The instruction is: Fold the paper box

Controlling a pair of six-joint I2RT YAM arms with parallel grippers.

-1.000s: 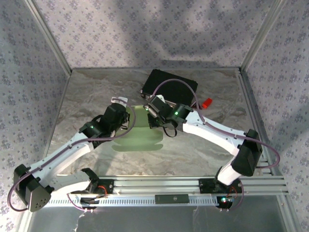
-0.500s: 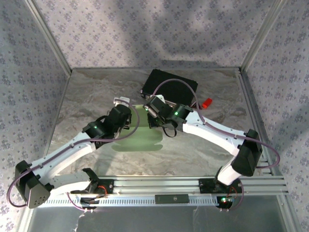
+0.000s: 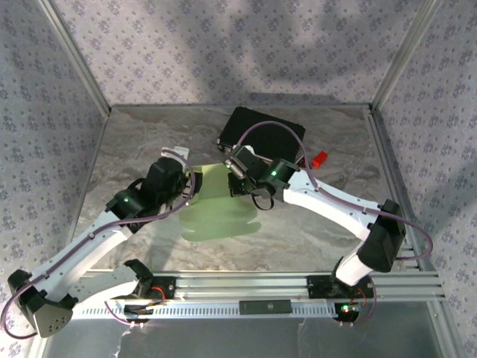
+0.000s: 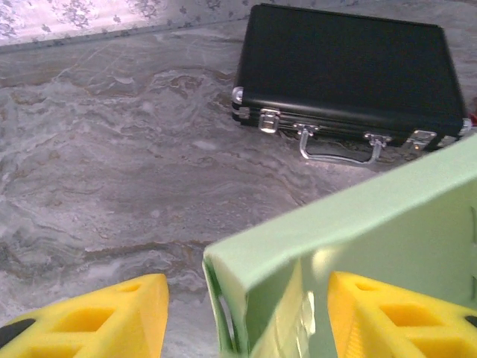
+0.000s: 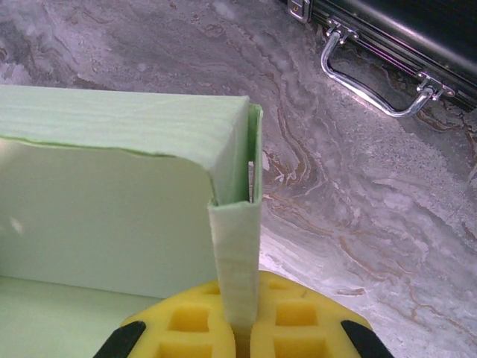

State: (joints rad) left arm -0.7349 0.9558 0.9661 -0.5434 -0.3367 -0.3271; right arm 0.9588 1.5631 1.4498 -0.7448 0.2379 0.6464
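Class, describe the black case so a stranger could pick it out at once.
On the grey marbled table, look near the far edge, right of the middle. The black case lies there, beyond the pale green paper box. It alone is dark and hard, with metal latches and a handle.

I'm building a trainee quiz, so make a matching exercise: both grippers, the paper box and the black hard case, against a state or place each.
1 left gripper; 2 right gripper; 3 paper box; 4 black hard case.
A pale green, partly folded; B shut on a flap; C closed, beyond the box; D open, astride a wall.
Pairs: 1-D; 2-B; 3-A; 4-C.
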